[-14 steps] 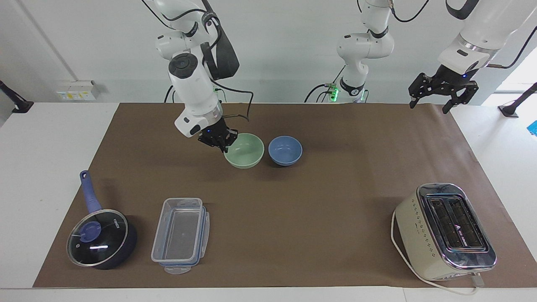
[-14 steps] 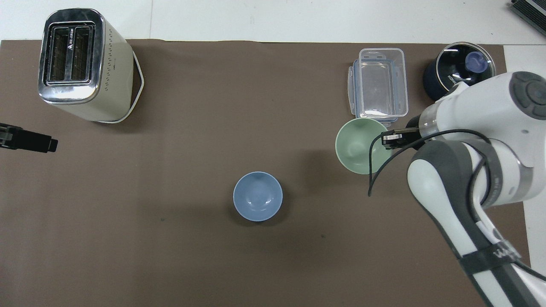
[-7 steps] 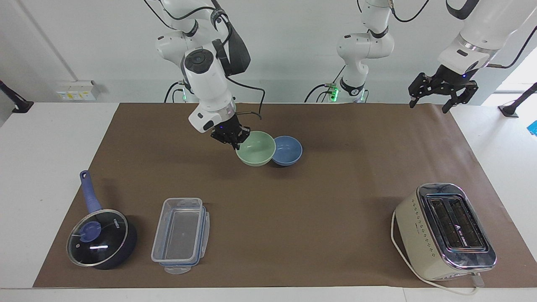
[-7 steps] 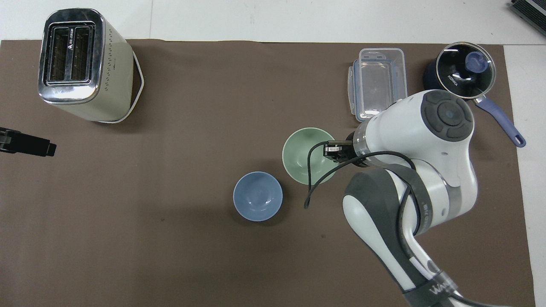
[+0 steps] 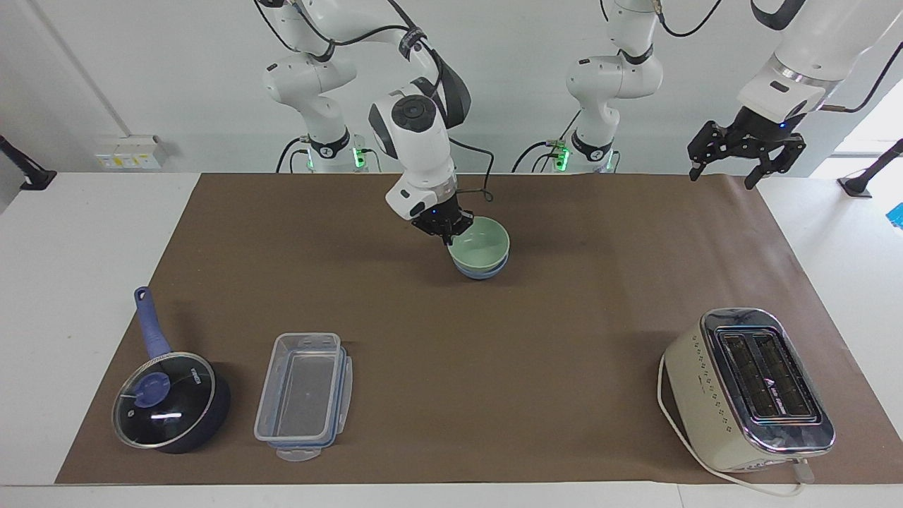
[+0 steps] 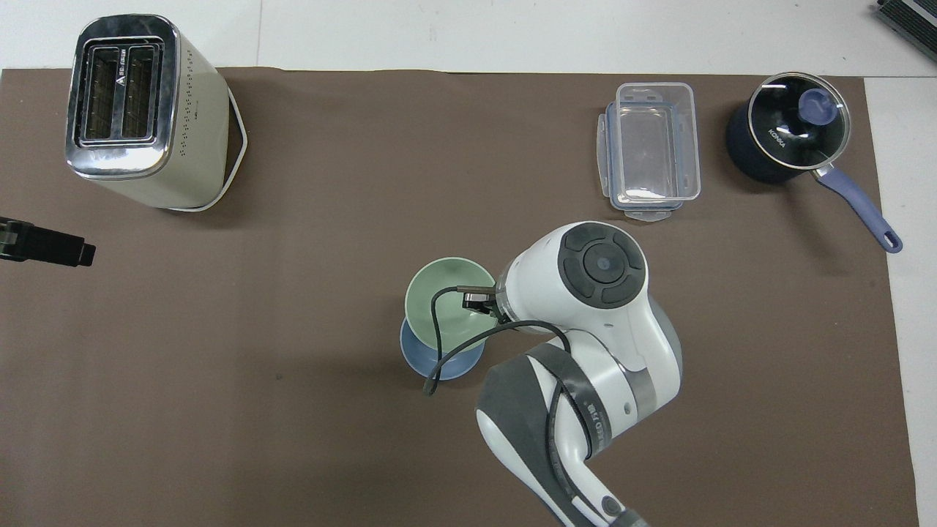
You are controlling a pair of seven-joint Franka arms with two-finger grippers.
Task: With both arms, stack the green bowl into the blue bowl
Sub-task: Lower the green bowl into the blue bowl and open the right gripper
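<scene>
The pale green bowl (image 5: 482, 244) hangs low over the blue bowl (image 5: 482, 271), covering most of it; only the blue bowl's lower edge shows. My right gripper (image 5: 447, 229) is shut on the green bowl's rim, on the side toward the right arm's end of the table. From overhead the green bowl (image 6: 438, 296) overlaps the blue bowl (image 6: 414, 353), with the right gripper (image 6: 472, 301) at its rim. I cannot tell whether the two bowls touch. My left gripper (image 5: 742, 151) waits open and raised over the left arm's end of the table, its tip (image 6: 45, 246) at the overhead view's edge.
A cream toaster (image 5: 748, 388) stands toward the left arm's end, farther from the robots than the bowls. A clear plastic container (image 5: 303, 395) and a dark blue lidded saucepan (image 5: 169, 398) sit toward the right arm's end. A brown mat (image 5: 550, 353) covers the table.
My right gripper has carried the green bowl sideways toward the left arm's end, from beside the blue bowl to over it. The left arm has not moved.
</scene>
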